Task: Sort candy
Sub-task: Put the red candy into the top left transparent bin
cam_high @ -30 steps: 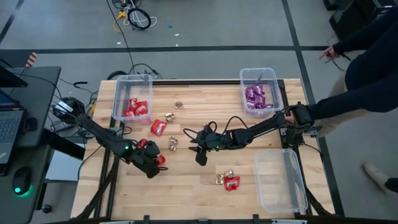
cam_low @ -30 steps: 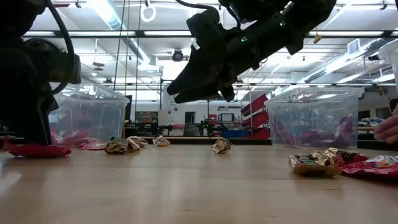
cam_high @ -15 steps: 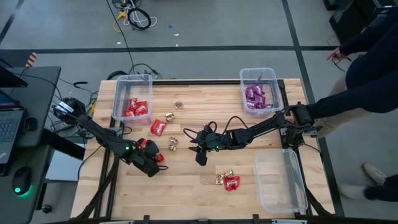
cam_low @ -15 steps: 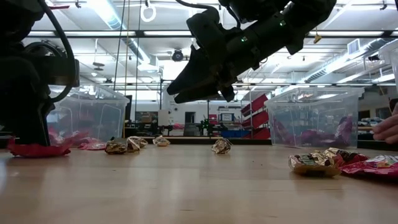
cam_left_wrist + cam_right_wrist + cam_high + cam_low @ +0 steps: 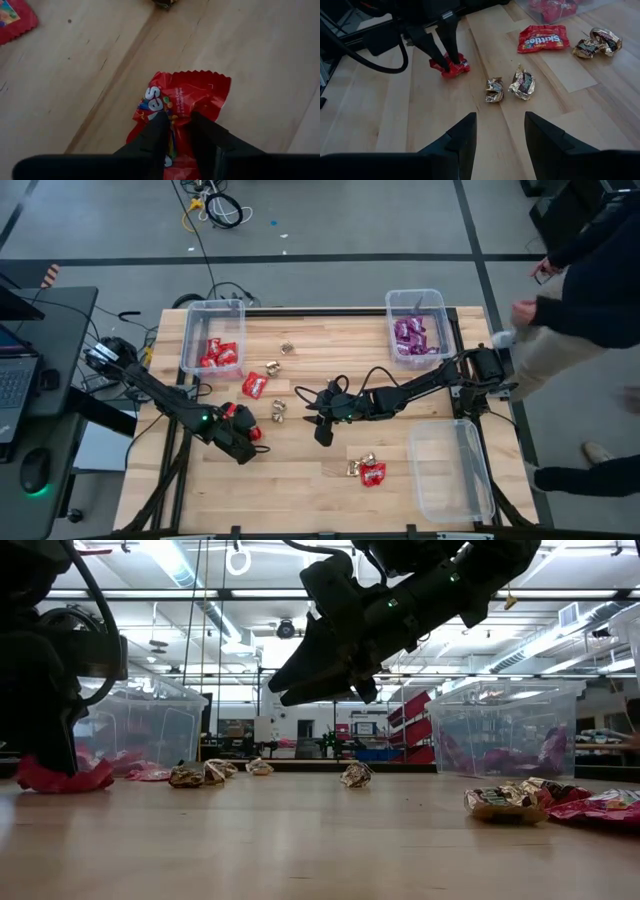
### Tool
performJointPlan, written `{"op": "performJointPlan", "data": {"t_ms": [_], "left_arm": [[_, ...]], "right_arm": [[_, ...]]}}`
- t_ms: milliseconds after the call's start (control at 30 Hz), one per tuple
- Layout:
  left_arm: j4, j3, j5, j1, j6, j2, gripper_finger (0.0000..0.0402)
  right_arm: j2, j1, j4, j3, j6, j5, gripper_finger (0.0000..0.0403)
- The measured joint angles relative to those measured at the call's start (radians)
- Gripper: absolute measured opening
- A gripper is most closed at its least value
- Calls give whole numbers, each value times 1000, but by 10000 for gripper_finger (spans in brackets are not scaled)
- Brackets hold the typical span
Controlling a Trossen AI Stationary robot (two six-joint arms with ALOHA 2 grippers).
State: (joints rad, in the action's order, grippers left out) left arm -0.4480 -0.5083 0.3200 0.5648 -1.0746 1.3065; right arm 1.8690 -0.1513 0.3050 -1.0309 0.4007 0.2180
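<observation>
Left wrist view shows the left tool pinching a crumpled red packet against the table.

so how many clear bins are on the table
3. One bin at the far left holds red packets, one at the far right holds purple packets, and one at the near right looks empty. None seems hidden.

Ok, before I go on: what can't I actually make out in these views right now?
- Red packet in the left gripper: its near end is hidden by the fingers in the left wrist view.
- Gold pieces: too small in the high view to read.
- Purple packets in the far bin: piled up, count unclear.
- Person: cut off by the high view's edge.
</observation>
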Motion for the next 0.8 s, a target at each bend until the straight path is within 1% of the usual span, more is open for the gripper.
{"op": "performJointPlan", "data": {"t_ms": [233, 800], "left_arm": [[10, 1, -7, 0, 0, 0, 61], [11, 3, -26, 0, 0, -51, 59]], "right_arm": [[0, 0, 0, 0, 0, 0, 151], [0, 0, 0, 0, -3, 0, 151]]}}
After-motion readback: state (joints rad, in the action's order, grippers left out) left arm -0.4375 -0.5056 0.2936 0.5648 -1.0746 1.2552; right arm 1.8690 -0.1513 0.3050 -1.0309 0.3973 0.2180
